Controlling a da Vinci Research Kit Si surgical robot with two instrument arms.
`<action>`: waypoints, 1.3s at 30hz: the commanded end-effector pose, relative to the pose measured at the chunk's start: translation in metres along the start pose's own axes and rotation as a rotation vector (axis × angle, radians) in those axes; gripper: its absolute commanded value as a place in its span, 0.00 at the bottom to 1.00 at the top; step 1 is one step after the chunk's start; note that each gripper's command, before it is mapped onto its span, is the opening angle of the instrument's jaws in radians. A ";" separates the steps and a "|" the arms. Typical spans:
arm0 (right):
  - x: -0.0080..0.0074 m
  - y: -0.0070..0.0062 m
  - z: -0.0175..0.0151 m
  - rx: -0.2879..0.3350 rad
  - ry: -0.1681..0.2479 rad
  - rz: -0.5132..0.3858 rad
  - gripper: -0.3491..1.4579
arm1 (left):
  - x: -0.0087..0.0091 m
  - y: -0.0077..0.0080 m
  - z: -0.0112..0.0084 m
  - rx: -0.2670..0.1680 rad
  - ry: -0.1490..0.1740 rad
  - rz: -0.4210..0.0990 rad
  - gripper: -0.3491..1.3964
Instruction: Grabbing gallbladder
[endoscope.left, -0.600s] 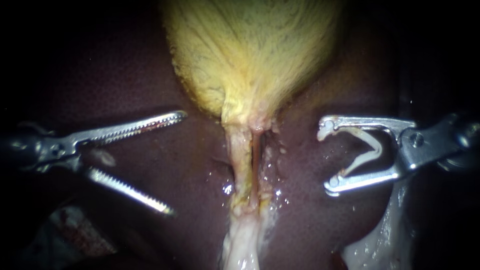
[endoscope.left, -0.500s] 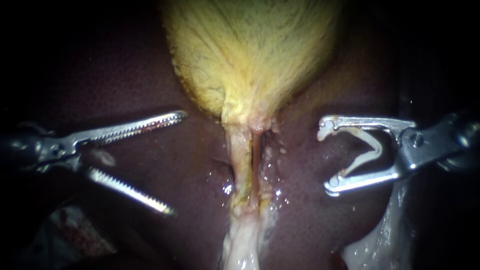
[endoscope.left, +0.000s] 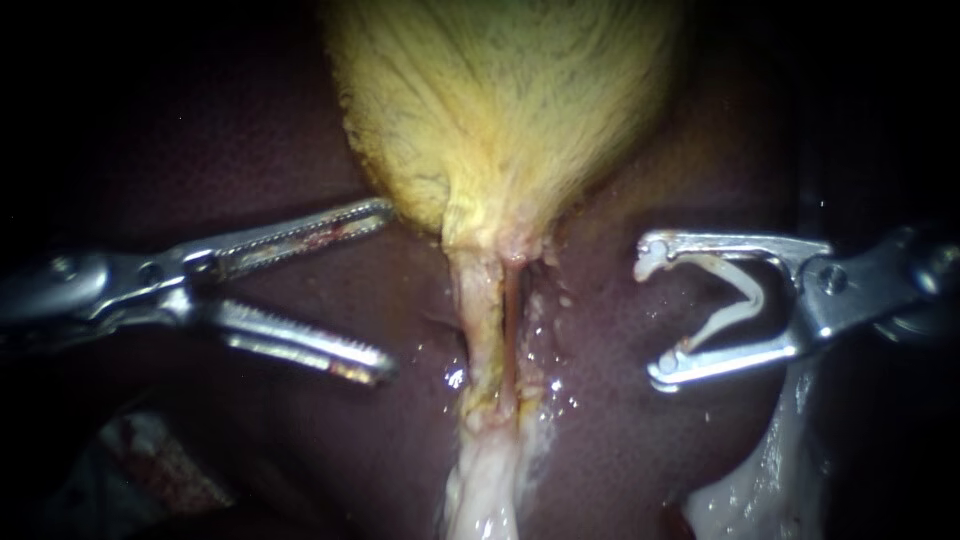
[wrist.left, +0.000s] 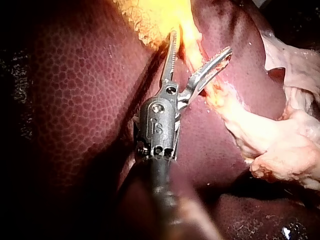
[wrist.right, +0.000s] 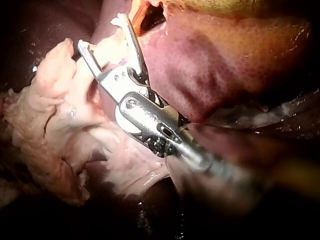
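No wording, label, brand, number or sign legible anywhere on the tissue. Only a small stamped mark on the dark housing of the left instrument (wrist.left: 201, 42), seen in the left wrist view, which reads "IS".
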 end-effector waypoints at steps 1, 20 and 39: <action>0.0000 0.0000 0.0000 0.000 0.000 0.000 0.52 | 0.0001 0.0003 0.0006 -0.002 0.001 0.001 0.60; -0.0001 0.0000 -0.0001 0.000 0.000 0.000 0.52 | 0.0004 0.0017 0.0031 -0.019 0.059 -0.082 0.00; -0.0001 0.0000 -0.0002 0.001 0.000 0.000 0.52 | 0.0003 0.0014 0.0029 -0.018 0.059 -0.094 0.00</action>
